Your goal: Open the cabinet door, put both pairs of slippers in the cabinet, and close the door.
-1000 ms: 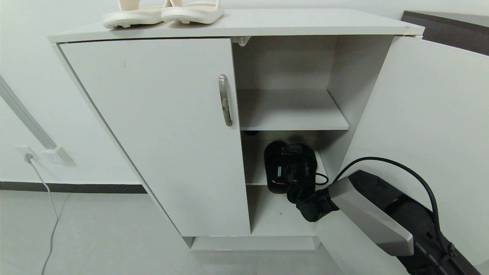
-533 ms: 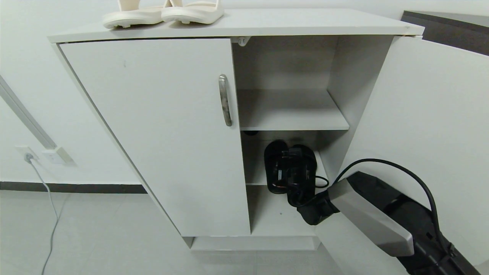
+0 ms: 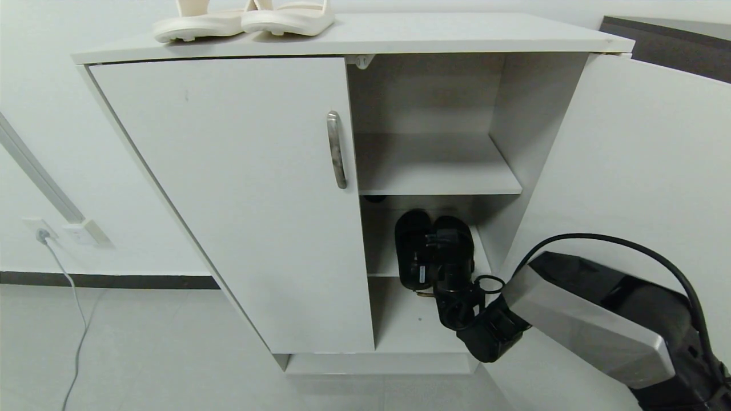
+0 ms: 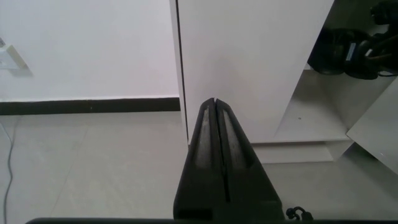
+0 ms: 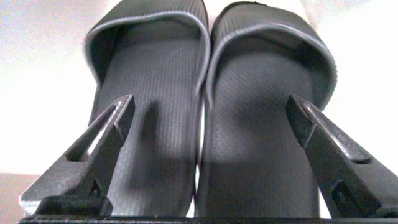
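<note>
The white cabinet [image 3: 354, 37] has its right door [image 3: 628, 171] swung open and its left door [image 3: 240, 200] shut. A pair of black slippers [image 3: 425, 245] lies side by side on the middle shelf. My right gripper [image 3: 448, 257] is at the shelf's front edge, open, its fingers spread either side of the black slippers [image 5: 205, 143] without gripping them. A pair of cream slippers [image 3: 245, 20] rests on the cabinet top at the left. My left gripper [image 4: 214, 102] is shut and empty, low in front of the closed left door [image 4: 249, 62].
The upper shelf [image 3: 434, 171] and the bottom compartment [image 3: 411, 325] are bare. A metal handle [image 3: 336, 149] runs down the left door's edge. A wall socket with a cable [image 3: 40, 231] is at the left, above a dark baseboard [image 3: 103, 281] and open floor.
My right arm has drawn back from the middle shelf. The black slippers stay on the shelf. The left arm and the doors have not moved.
</note>
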Motion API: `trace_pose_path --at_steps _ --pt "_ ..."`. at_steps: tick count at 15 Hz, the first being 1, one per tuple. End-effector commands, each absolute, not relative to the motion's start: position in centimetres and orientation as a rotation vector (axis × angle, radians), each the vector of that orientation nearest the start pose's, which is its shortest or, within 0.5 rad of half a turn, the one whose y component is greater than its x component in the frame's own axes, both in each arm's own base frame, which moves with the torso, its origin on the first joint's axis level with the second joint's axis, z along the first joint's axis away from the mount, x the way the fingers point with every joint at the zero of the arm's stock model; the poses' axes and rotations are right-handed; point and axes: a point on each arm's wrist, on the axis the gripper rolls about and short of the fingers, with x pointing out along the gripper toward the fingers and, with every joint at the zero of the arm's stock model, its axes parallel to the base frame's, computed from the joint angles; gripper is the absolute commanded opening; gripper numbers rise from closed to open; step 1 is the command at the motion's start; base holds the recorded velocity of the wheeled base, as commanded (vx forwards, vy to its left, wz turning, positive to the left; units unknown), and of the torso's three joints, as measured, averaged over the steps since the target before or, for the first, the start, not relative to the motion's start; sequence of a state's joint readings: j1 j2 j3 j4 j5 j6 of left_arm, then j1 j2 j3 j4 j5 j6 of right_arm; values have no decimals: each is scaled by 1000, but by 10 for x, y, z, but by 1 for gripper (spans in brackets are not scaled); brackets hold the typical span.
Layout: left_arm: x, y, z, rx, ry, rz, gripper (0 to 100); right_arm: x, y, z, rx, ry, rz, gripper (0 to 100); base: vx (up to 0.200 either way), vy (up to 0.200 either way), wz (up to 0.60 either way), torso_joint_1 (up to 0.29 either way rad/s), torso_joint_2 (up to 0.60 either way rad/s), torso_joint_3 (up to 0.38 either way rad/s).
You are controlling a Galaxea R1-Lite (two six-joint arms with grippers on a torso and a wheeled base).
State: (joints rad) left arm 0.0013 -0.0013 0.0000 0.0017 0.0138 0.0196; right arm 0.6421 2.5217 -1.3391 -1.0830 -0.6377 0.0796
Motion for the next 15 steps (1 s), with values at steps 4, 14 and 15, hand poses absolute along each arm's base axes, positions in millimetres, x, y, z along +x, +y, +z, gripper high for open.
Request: trace_pose_path --at_steps 4,14,15 --pt "-23 0 75 20 2 11 0 329 266 64 29 66 66 100 0 0 0 0 0 0" --pt "-23 0 75 20 2 9 0 270 243 60 2 117 125 100 0 0 0 0 0 0" --pt "-23 0 75 20 2 9 0 270 244 61 4 115 126 100 0 0 0 0 0 0"
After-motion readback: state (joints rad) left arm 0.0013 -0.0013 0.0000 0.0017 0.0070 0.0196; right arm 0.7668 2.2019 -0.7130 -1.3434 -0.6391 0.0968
